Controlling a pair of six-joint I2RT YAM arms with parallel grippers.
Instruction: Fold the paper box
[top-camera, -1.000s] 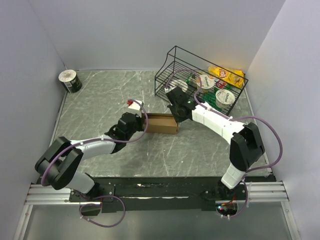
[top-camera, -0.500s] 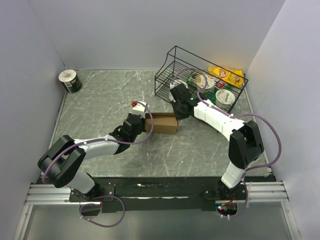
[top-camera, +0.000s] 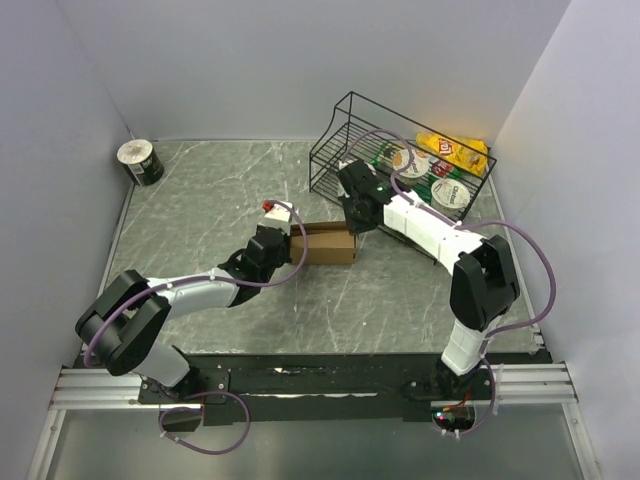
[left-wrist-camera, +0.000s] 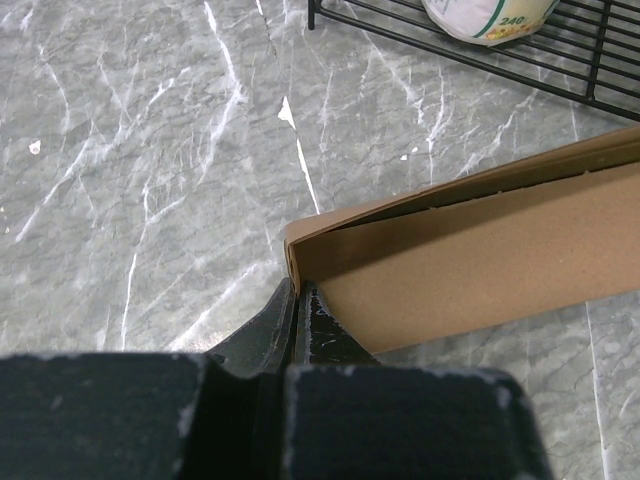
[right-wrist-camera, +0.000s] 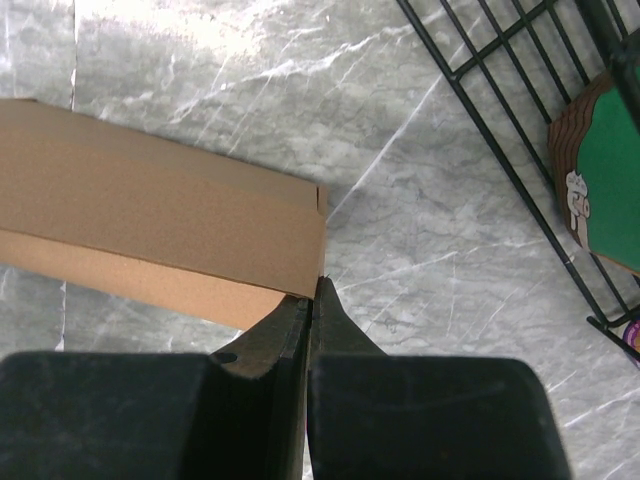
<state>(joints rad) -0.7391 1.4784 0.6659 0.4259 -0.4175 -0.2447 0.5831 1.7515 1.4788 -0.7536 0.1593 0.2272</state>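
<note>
The paper box (top-camera: 328, 245) is a plain brown shallow cardboard box lying mid-table with its lid down. My left gripper (top-camera: 297, 242) is shut, its tips against the box's left end. The left wrist view shows those tips (left-wrist-camera: 297, 290) touching the lower corner of the box (left-wrist-camera: 470, 260); I cannot tell whether they pinch the end wall. My right gripper (top-camera: 357, 228) is shut at the box's right end. In the right wrist view its tips (right-wrist-camera: 316, 285) touch the near corner of the box (right-wrist-camera: 150, 210).
A black wire basket (top-camera: 340, 150) stands tilted at the back right, just beyond the right arm, holding yoghurt cups (top-camera: 448, 193) and a yellow snack bag (top-camera: 455, 150). Its wires (right-wrist-camera: 500, 130) run close to the right gripper. A dark roll (top-camera: 140, 162) sits in the far left corner.
My left gripper has slid right, up against the box's left end. The right arm's wrist has swung back toward the basket while its tips stay at the box's right end.
</note>
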